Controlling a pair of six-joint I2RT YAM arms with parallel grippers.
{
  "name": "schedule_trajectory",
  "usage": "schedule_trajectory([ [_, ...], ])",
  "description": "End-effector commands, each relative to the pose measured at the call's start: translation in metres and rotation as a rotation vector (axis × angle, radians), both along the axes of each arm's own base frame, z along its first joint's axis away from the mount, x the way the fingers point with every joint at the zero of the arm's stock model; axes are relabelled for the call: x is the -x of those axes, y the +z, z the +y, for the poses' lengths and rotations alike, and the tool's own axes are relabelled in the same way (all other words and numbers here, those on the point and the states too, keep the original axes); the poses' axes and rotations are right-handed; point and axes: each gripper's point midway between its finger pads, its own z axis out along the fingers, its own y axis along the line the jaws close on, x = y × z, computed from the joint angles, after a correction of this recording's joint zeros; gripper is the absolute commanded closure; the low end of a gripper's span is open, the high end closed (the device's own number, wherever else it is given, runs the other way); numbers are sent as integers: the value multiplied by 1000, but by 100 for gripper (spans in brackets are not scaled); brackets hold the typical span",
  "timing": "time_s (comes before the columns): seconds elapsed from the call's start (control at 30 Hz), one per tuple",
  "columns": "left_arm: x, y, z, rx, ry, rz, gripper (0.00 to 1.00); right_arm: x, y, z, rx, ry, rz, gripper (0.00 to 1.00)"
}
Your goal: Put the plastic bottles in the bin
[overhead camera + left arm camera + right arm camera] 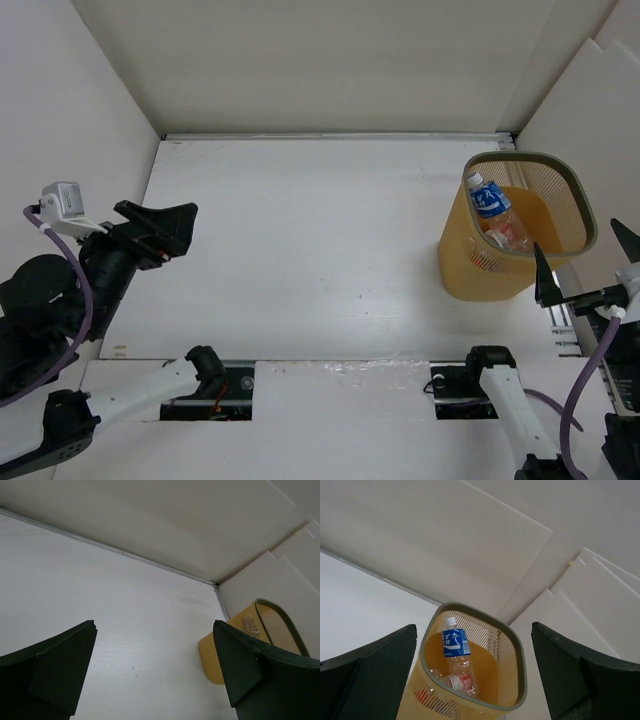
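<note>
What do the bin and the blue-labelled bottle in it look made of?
The bin is probably moulded plastic: orange-yellow slotted mesh wall you can see through, matt grey rim. Coated metal can't be excluded. The blue-labelled bottle looks like clear, glossy thin plastic, judging by its see-through body; its white cap is likely plastic too.

The bin (470, 270) is orange plastic mesh with a smooth grey rim; the bottles (490, 203) are clear glossy plastic; the desk (300, 250) is matt white.
</note>
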Motion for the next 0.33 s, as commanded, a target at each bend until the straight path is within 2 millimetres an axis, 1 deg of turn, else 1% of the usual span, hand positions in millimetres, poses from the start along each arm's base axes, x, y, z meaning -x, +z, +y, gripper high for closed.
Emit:
schedule_trajectory([
  [0.0,5,5,13,-16,27,-15,0,6,0,-9,-14,-42,2,0],
  [0.03,5,5,11,-16,16,-15,0,6,0,-9,-14,-42,2,0],
  [0.1,8,9,15,-7,16,-21,0,3,-3,-9,-14,-42,11,0],
  [0.17,8,6,15,-18,16,-13,0,1,-6,-9,-5,-35,20,0],
  [0.2,9,4,16,-25,16,-7,0,1,-6,-9,-5,-35,20,0],
  [0.3,12,8,20,-11,16,-18,0,1,-3,-7,-3,-26,11,0],
])
